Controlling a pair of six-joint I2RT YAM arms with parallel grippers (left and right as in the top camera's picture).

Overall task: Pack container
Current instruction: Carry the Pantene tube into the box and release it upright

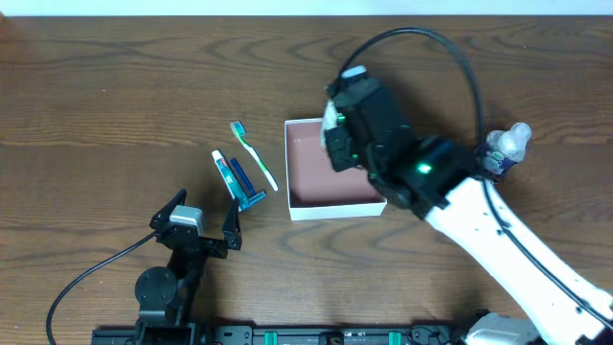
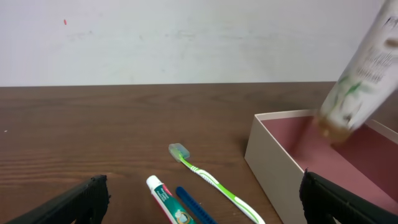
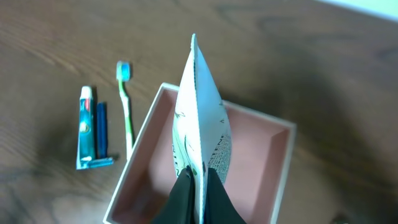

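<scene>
1. Dark wood-grain table (image 1: 96, 115) lies under everything. The left gripper (image 1: 209, 205) is seen well left of the container (image 1: 330, 203), its jaws spread wide with nothing held between them.
2. Left of the container and apart from it, a small toothpaste (image 1: 226, 172), a blue stick-like item (image 1: 244, 180) and a green toothbrush (image 1: 255, 155) are laid side by side. The toothbrush is nearest the container.
3. The container is set open side up, with white walls and a pink inside. Nothing is seen lying in the parts that show.
4. It is judged light and thin-walled, stiff enough to keep its shape but easily pushed across the smooth wood. If it must be steadied, one wall is best pinched at the rim.
5. Above the container, a white tube (image 3: 202, 124) is held by its flat crimped end in the right gripper (image 3: 198, 186), whose jaws are clamped on it. The cap end is pointed down over the pink inside.
6. Well right of the container, a small bottle (image 1: 508, 144) is seen.
7. Green leaf artwork and lines of small black print are carried on the tube, and coloured print on the toothpaste. No word or brand can be read.
</scene>
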